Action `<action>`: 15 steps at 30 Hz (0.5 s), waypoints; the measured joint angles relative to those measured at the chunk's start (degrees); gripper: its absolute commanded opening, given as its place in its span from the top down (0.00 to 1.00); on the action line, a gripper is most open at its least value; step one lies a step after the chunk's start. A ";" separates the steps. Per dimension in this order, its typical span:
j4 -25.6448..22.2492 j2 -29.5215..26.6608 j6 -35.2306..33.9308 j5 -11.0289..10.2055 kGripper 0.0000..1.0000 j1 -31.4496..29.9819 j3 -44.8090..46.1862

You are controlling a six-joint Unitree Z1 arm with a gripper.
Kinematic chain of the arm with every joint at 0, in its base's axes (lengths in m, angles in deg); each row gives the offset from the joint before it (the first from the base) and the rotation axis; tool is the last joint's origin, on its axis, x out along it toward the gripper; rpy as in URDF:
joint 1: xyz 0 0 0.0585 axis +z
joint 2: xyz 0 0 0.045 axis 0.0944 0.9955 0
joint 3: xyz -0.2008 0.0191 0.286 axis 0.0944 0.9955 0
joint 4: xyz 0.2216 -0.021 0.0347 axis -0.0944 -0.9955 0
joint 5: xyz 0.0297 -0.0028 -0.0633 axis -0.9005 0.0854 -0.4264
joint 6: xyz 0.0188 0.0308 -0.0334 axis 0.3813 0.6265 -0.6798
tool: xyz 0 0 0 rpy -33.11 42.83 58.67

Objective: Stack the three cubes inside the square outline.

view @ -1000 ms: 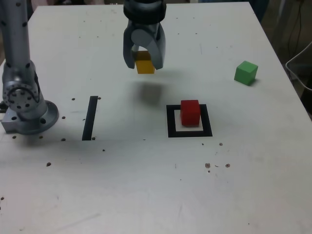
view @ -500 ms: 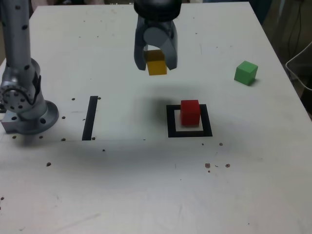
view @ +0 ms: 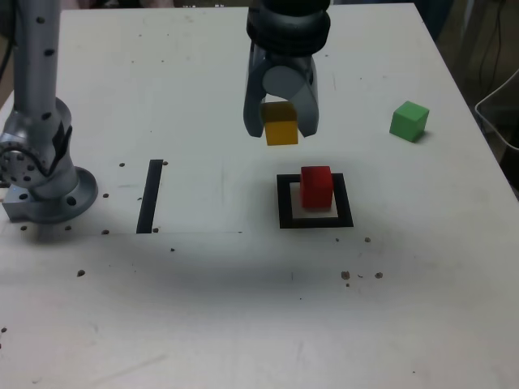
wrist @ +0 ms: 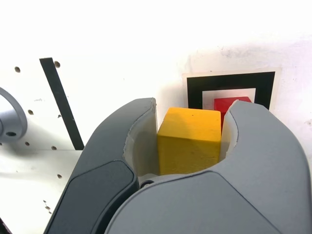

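You see a matt white table (view: 243, 324), smooth but pocked with small dark holes and specks. The yellow cube (view: 281, 129), red cube (view: 316, 185) and green cube (view: 409, 121) all show flat, matt faces with no shine. The gripper (view: 280, 121) looks like smooth grey plastic with paler matt inner pads (wrist: 143, 151). The arm's base (view: 45, 182) reads as dull silver metal. The square outline (view: 315, 201) and black strip (view: 150, 196) look like flat matt tape.

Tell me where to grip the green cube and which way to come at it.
Take the green cube from straight above, end effector pads on two opposite side faces. It sits flat on the table, apart from everything else, turned a little askew in the exterior view, so the wrist likely needs rotating to square with its faces.
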 measured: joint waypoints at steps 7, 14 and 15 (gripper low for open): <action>-3.52 2.34 -2.50 -0.29 0.89 -0.57 -5.07; -4.92 5.22 -3.95 0.01 0.89 -1.73 -8.87; -4.93 5.58 -4.11 0.27 0.89 -1.77 -8.91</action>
